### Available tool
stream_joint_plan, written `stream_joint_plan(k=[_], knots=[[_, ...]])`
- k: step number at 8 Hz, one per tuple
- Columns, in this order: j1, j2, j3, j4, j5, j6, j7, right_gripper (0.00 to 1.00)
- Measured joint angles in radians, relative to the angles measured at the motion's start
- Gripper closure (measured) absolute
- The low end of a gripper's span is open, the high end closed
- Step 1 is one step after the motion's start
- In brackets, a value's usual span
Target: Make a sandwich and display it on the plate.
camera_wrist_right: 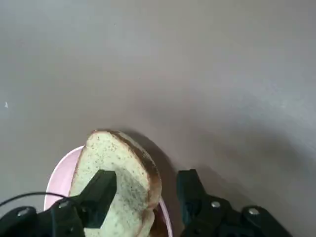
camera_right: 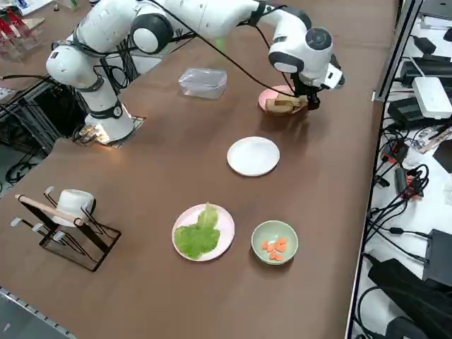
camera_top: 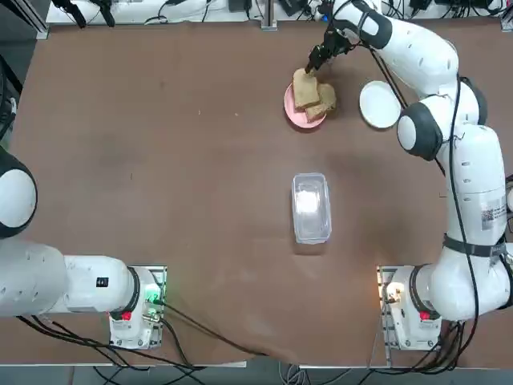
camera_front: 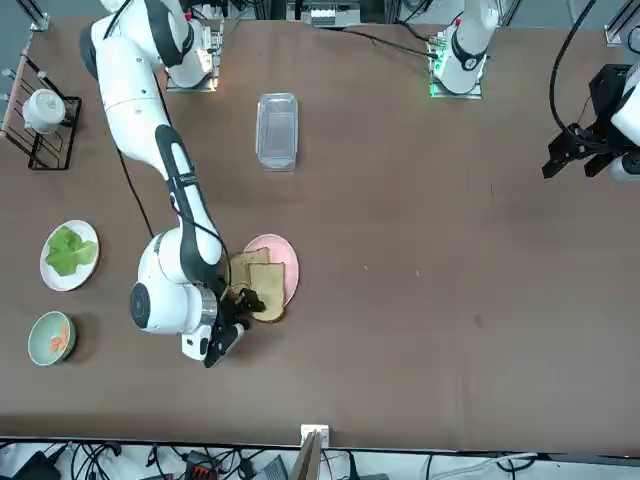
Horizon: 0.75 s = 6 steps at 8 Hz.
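No stacked sandwich is in view. Two tan bread slices (camera_top: 303, 87) (camera_front: 262, 292) (camera_right: 282, 104) rest on a pink plate (camera_top: 290, 110) (camera_front: 287, 268) (camera_right: 266, 99) at the table's far side. My right gripper (camera_top: 314, 64) (camera_front: 243, 302) (camera_right: 306, 103) (camera_wrist_right: 146, 180) is down at this plate and open. Its fingers straddle the edge of one tilted slice (camera_wrist_right: 116, 163). One finger lies against the slice's face and the other stands a little apart from the crust. The white plate (camera_top: 379, 104) (camera_right: 253, 156) sits bare just right of the pink plate.
A clear lidded container (camera_top: 311, 207) (camera_front: 277, 130) (camera_right: 203, 82) stands mid-table. Nearer the right side are a plate with a lettuce leaf (camera_front: 69, 255) (camera_right: 203, 232), a pale-green bowl of orange pieces (camera_front: 50, 337) (camera_right: 275, 242) and a mug rack (camera_front: 40, 115) (camera_right: 67, 219).
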<state>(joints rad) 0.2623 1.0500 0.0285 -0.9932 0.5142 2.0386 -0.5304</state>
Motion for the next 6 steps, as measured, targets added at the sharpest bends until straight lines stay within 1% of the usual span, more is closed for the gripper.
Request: stream_joint_plan(k=[2, 4, 6], knots=[[-0.001, 0.006, 0.007, 0.0, 0.003, 0.0, 0.0, 0.28], [-0.001, 0.007, 0.021, 0.0, 0.012, 0.0, 0.0, 0.28], [-0.002, 0.007, 0.022, 0.0, 0.036, 0.0, 0.0, 0.31]])
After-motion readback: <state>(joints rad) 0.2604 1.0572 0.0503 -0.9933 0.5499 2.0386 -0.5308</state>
